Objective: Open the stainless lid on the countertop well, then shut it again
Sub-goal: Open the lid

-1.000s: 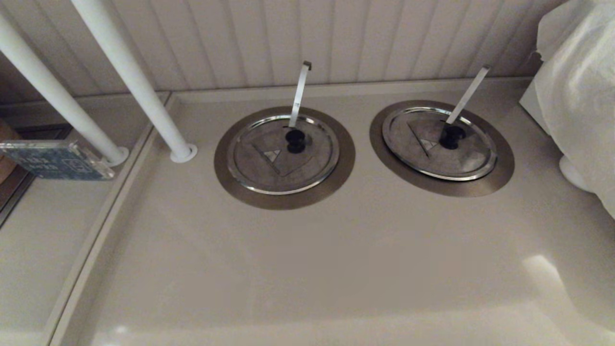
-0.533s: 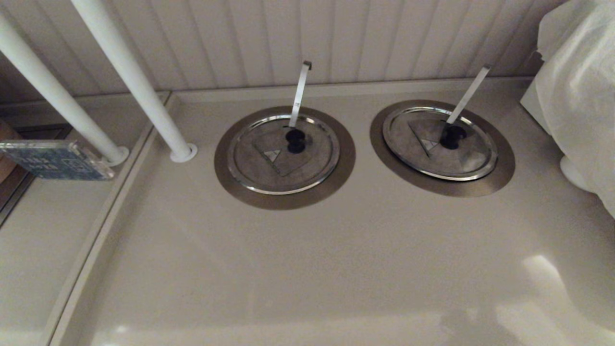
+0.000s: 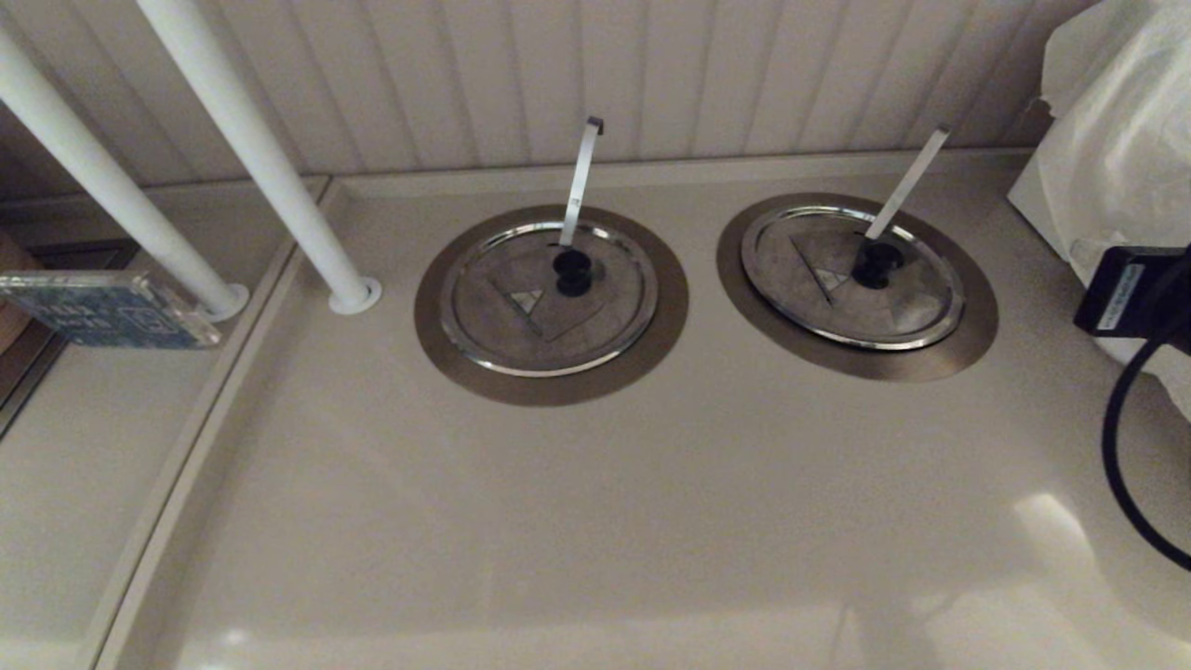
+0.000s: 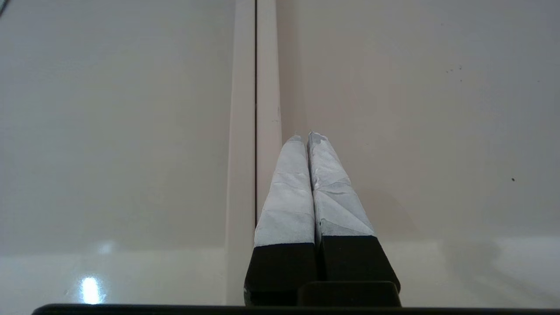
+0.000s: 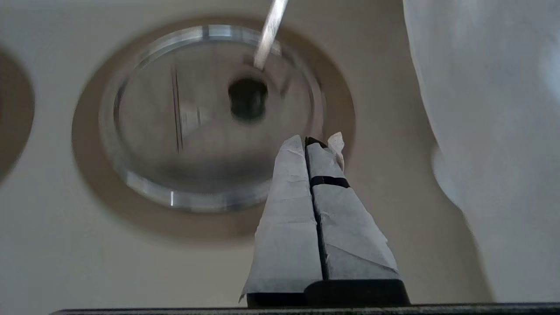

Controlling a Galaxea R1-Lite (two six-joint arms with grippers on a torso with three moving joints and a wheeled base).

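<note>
The stainless lid (image 3: 828, 298) lies flat in the right countertop well, ringed by a brushed-steel collar (image 3: 972, 340). It has a black knob (image 3: 876, 263) and a slanting metal strip (image 3: 907, 181). In the right wrist view my right gripper (image 5: 313, 142) is shut and empty. It hovers just short of the lid (image 5: 197, 131), near its rim, with the knob (image 5: 248, 98) beyond the tips. Only a black part of the right arm (image 3: 1130, 288) shows at the head view's right edge. My left gripper (image 4: 306, 136) is shut and empty over a counter seam, far from the lid.
A second lid with an upright strip (image 3: 549, 298) sits in the left ring. Two white poles (image 3: 270, 158) slant up at the back left. A white wrapped bulk (image 3: 1117, 140) crowds the right side, close to my right arm. A blue sign (image 3: 102, 307) stands far left.
My right arm has come into the head view at the right edge with its black cable. Both lids stay where they were.
</note>
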